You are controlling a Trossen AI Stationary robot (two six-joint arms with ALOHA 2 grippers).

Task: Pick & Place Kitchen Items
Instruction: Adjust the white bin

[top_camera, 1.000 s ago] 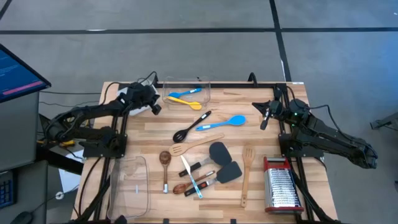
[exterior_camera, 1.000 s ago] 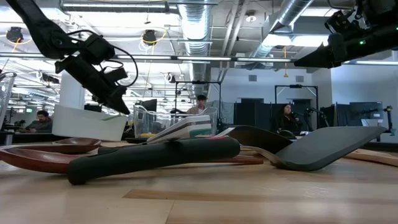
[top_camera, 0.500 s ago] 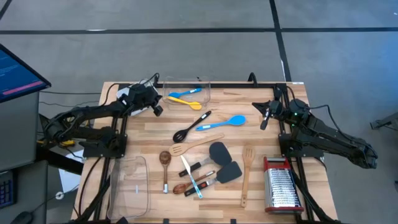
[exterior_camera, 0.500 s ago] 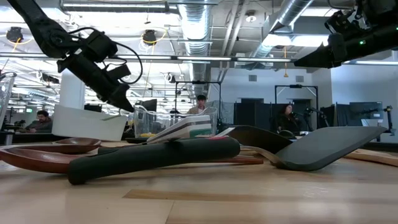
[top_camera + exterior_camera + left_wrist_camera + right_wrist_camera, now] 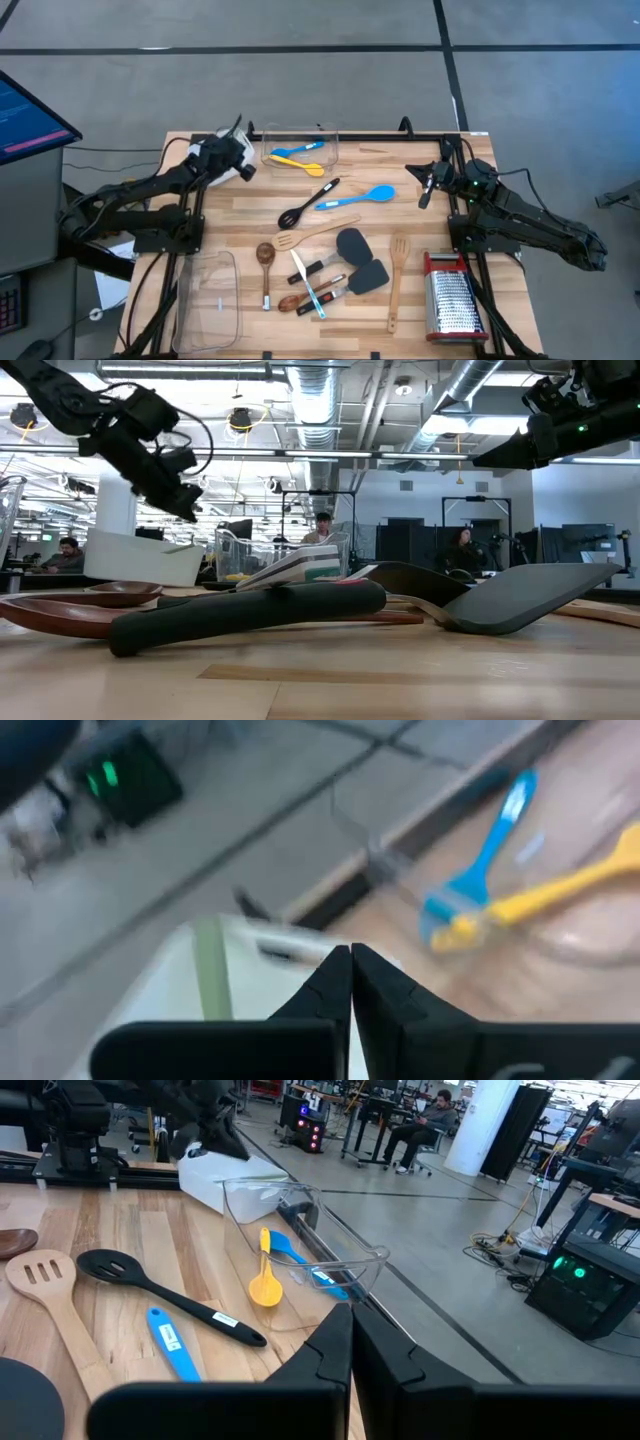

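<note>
A yellow spoon (image 5: 300, 153) and a blue one (image 5: 290, 155) lie in the clear tub (image 5: 300, 133) at the table's far edge. Other utensils lie loose on the wood. Among them are a black slotted spoon (image 5: 308, 202), a blue spoon (image 5: 358, 197), a wooden slotted spatula (image 5: 315, 232) and two dark grey spatulas (image 5: 350, 245). My left gripper (image 5: 244, 170) hangs shut and empty over the white tray (image 5: 230, 990), left of the tub. At the right side of the table my right gripper (image 5: 424, 200) waits in the air, shut and empty.
A steel grater with red trim (image 5: 452, 300) stands at the near right. A second clear tub (image 5: 215, 300) sits at the near left. Wooden spoons (image 5: 265, 260) and small-handled pieces crowd the near middle. The arms' black frames stand at both sides.
My left gripper has risen and drawn back a little toward the table's left edge, away from the far tub. It has tipped up toward level. Its fingers have stayed shut. No utensil has moved.
</note>
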